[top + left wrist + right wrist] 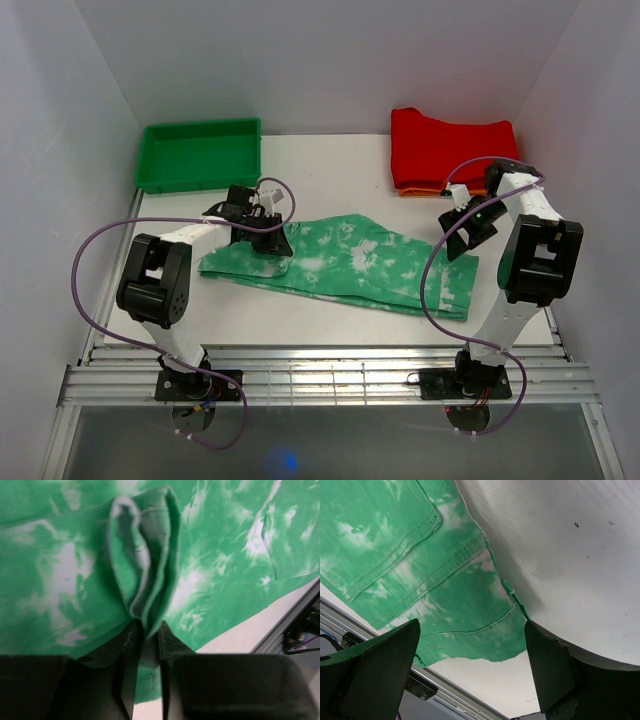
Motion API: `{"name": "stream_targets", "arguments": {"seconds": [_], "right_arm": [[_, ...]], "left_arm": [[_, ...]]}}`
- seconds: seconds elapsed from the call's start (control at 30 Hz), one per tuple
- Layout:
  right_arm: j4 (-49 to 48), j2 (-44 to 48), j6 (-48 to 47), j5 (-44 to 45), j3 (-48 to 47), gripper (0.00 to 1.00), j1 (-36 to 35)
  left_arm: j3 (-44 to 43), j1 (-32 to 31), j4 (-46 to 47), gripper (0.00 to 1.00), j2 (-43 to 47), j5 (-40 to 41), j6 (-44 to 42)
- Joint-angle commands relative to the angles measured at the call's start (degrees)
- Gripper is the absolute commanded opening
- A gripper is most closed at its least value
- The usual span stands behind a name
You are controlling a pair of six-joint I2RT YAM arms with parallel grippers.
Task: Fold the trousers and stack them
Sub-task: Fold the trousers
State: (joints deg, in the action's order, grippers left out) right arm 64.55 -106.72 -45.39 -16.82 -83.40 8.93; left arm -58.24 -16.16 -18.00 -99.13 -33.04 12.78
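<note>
Table (320, 322): bearing the trousers (350, 262), stretched lengthwise across its middle, not yet stacked. Left gripper (148, 630): nipped on a raised fold at the left end, probably to carry it over. Right gripper (471, 630): spread wide above the waist corner, holding nothing.

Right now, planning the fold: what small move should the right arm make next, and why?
Probably lower the right end effector onto the trousers and close; it hangs open above them, while the left end effector pinches a fold.
</note>
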Motion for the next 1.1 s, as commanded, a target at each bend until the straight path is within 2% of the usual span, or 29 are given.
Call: {"name": "stream_targets", "arguments": {"seconds": [0.0,0.13,0.2,0.37,0.47,0.53,0.73,0.8,0.83,0.93,1.07], "right_arm": [[0.92,1.95,0.21,-0.06,0.87,0.90,0.21],[0.75,1.78,0.12,0.03,0.25,0.90,0.30],[0.75,1.51,0.38,-0.41,-0.19,0.90,0.30],[1.45,1.60,1.61,-6.28,-4.31,0.90,-0.05],[1.10,2.56,3.54,-13.31,-7.12,0.90,-1.97],[-0.73,3.00,6.08,-18.83,-8.18,0.91,-3.73],[-11.10,1.08,18.21,-30.18,-10.65,0.97,-15.50],[-17.95,-0.59,24.54,-32.13,-11.00,1.00,-20.43],[-19.97,-1.38,26.30,-33.62,-12.04,0.96,-22.27],[-24.82,-5.86,30.79,-36.51,-16.95,0.92,-28.95],[-25.97,-14.46,32.73,-38.55,-23.99,0.91,-37.12]], "left_arm": [[-1.61,-1.24,0.78,0.33,0.69,-3.35,0.50],[-3.02,-2.38,-2.55,0.51,4.81,-5.90,-3.36],[-3.28,-2.56,-3.88,0.56,6.75,-6.60,-5.30],[-3.29,-1.33,-8.81,0.59,14.21,-3.70,-7.06],[-2.58,3.93,-9.51,0.56,17.73,-6.07,-6.71],[-3.02,10.34,-11.61,0.56,17.92,-10.35,-7.41],[-7.32,27.04,-19.95,0.55,11.69,-17.23,-17.41],[-8.55,31.34,-21.98,0.54,9.06,-21.09,-20.14],[-10.30,32.24,-25.12,0.53,6.52,-21.97,-23.29],[-10.67,34.62,-26.65,0.51,3.95,-24.62,-25.60],[-9.35,36.46,-25.86,0.51,2.11,-27.60,-26.49]]}}
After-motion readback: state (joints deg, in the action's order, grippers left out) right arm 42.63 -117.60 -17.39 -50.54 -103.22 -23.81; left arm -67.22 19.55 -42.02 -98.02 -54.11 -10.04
